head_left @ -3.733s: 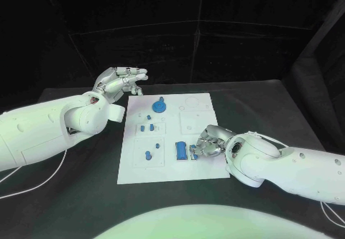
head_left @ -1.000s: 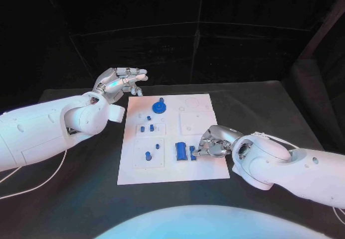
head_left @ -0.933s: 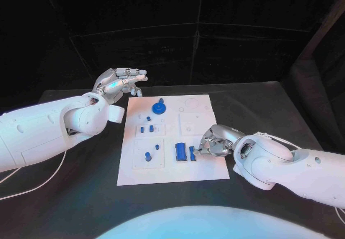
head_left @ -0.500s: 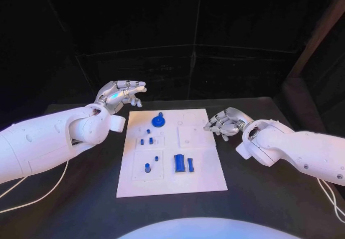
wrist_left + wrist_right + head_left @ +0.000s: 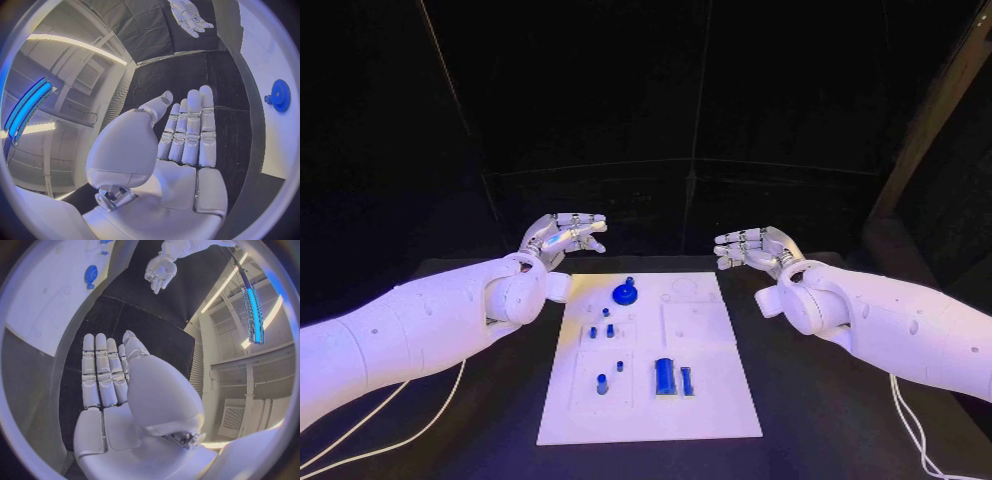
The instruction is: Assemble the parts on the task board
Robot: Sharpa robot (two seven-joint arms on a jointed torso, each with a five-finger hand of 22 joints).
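— While both stay raised, what's where?
— Left hand (image 5: 565,236) spread, empty, beyond the task board (image 5: 711,385); blue parts (image 5: 669,377) on it; right hand (image 5: 753,247) likewise flat, holding nothing.
— Advice?
— Lower one hand slowly, I'd say, squarely over one part.

My left hand (image 5: 181,135) is flat and empty, fingers (image 5: 187,125) straight and side by side above the black table (image 5: 225,90). The white task board (image 5: 269,70) lies alongside, bearing a blue gear-shaped part (image 5: 279,95). My right hand (image 5: 189,15) hangs beyond, fingers extended, holding nothing.
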